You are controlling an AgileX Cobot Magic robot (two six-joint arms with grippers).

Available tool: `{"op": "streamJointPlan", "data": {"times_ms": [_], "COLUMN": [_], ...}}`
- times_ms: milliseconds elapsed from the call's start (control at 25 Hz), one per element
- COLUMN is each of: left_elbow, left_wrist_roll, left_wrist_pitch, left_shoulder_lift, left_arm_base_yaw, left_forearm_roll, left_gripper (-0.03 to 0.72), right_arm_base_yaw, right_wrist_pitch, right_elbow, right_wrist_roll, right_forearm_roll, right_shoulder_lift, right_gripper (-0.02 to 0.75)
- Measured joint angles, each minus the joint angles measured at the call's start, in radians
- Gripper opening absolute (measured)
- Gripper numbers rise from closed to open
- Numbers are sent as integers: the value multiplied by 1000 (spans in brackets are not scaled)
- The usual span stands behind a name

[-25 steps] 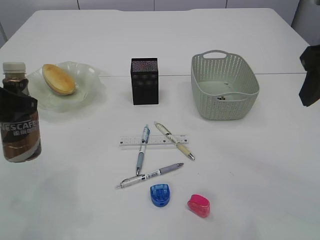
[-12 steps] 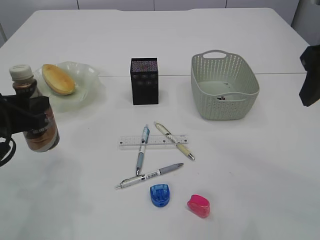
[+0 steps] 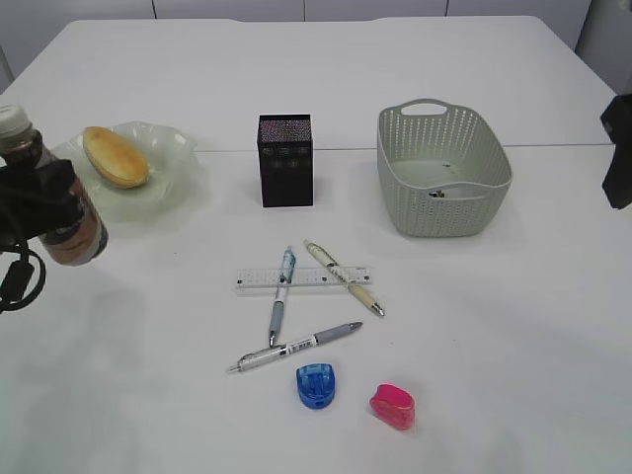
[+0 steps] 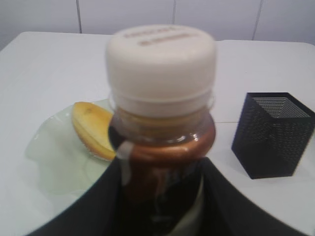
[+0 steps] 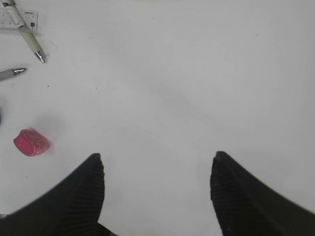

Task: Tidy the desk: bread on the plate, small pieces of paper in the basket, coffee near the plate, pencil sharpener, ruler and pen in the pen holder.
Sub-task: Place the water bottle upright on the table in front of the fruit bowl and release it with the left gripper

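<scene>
Beside plate (image 3: 168,188): left end effector (image 3: 44,202) clamps coffee (image 3: 61,202).

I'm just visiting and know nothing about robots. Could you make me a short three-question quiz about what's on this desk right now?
1. True or false: the bread lies on the plate.
2. What is the left gripper holding?
A. the ruler
B. the coffee
C. the pink sharpener
3. How many pens lie loose on the desk, and where are they relative to the pen holder?

Key
1. True.
2. B; the bottle is tilted and lifted off the desk.
3. Three, all in front of the pen holder, none inside it that can be seen; two lie across the ruler.
</scene>
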Motion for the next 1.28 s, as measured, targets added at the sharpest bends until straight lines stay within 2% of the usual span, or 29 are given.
{"op": "streamJointPlan", "data": {"times_ms": [160, 560, 1000, 1160, 1280], "left_elbow": [0, -64, -125, -127, -127], "left_wrist_roll": [0, 103, 110, 113, 113], "left_wrist_pitch": [-78, -80, -88, -90, -95], "left_shoulder_lift": [94, 250, 328, 331, 333], "left_arm_base_yaw": [0, 0, 0, 0, 0], "left_forearm_roll": [-43, -13, -10, -10, -10], "left_gripper": [272, 272, 273, 286, 324], "right_arm_base_yaw": [0, 0, 0, 0, 0], "right_wrist_pitch": [0, 0, 0, 0, 0], "right_elbow": [0, 0, 0, 0, 0], "right_wrist_roll": [0, 0, 0, 0, 0], "right_forearm_roll": [-5, -14, -14, -20, -21], "right_shoulder_lift": [0, 0, 0, 0, 0], "right_gripper": [494, 494, 493, 493, 493]}}
